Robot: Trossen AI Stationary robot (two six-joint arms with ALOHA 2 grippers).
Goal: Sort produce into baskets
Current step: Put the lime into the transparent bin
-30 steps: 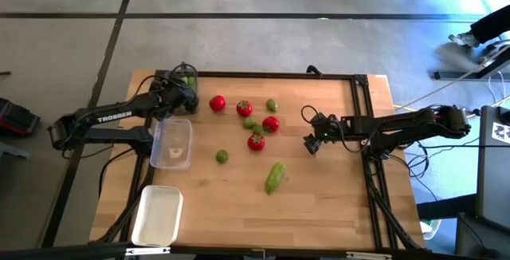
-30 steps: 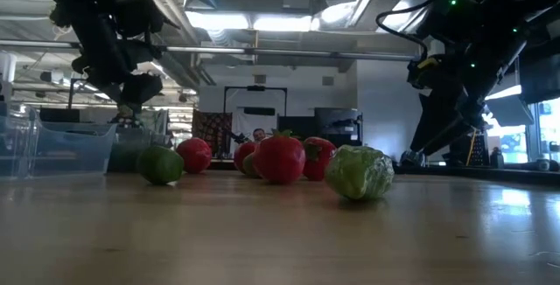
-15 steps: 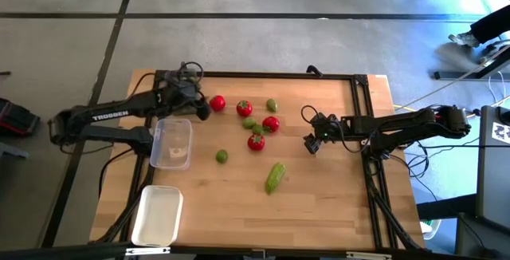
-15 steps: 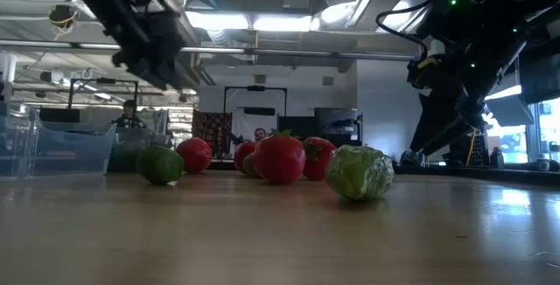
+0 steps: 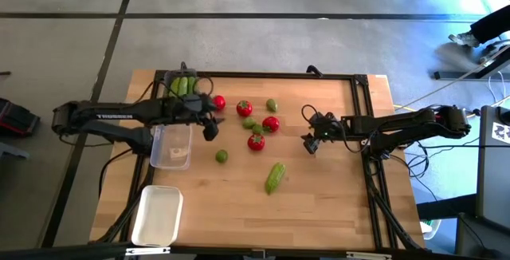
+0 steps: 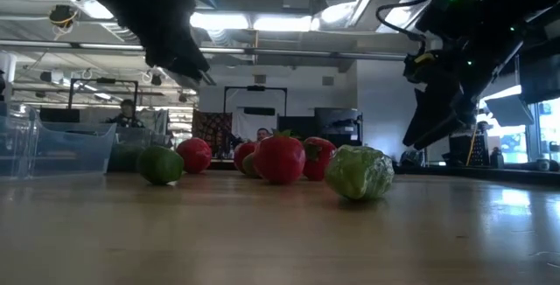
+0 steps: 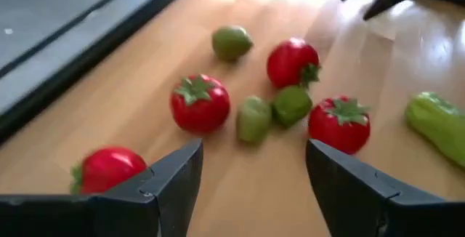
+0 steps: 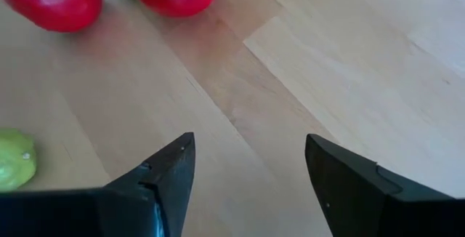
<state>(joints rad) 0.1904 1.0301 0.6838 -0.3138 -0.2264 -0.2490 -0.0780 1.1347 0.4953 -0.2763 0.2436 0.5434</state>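
1. Nearest the front edge, the white basket (image 5: 156,215) sits empty: smooth, rounded, slightly larger than the others.
2. Next back, a ridged light-green cucumber (image 5: 274,177) lies alone, with a small round green fruit (image 5: 221,156) near the clear basket (image 5: 171,143), a thin see-through plastic tray.
3. The left gripper (image 5: 210,124), fingers apart and empty, hovers beside the clear basket, facing the cluster of glossy red tomatoes (image 5: 256,141). The step looks like a reach for the next piece; it must drop and straddle one round, roll-prone fruit.
4. The right gripper (image 5: 309,143) waits to the right of the cluster, jaws apart, holding nothing.
5. Farthest, the dark grey basket (image 5: 182,84) already holds cucumbers.
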